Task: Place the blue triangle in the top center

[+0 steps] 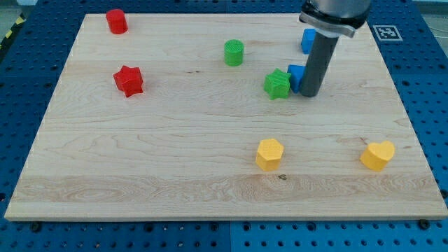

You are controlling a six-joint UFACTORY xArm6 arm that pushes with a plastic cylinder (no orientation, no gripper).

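Note:
A blue block [295,74], partly hidden by the rod so its shape is unclear, sits right of centre on the wooden board [175,154]. My tip [311,94] rests against its right side. A green star [277,84] touches the blue block's left side. A second blue block [307,40] lies above them near the board's top edge, half hidden behind the rod.
A green cylinder [234,52] stands at top centre. A red cylinder [116,21] is at the top left, with a red star [129,80] below it. A yellow hexagon [269,153] and a yellow heart [377,155] lie near the bottom right.

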